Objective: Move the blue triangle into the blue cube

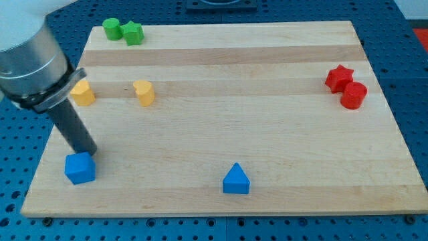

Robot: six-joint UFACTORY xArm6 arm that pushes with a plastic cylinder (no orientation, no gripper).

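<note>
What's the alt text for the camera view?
My tip rests just above the blue cube at the wooden board's lower left; the blue triangle sits apart at bottom centre. Two green blocks lie top left, two yellow blocks left, two red blocks right.

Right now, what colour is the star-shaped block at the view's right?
Red star-shaped block, clearest in the camera view.

Bulky silver-grey cylindrical arm housing (30,57) with black collar, tapering into a straight dark rod (73,127).
</note>
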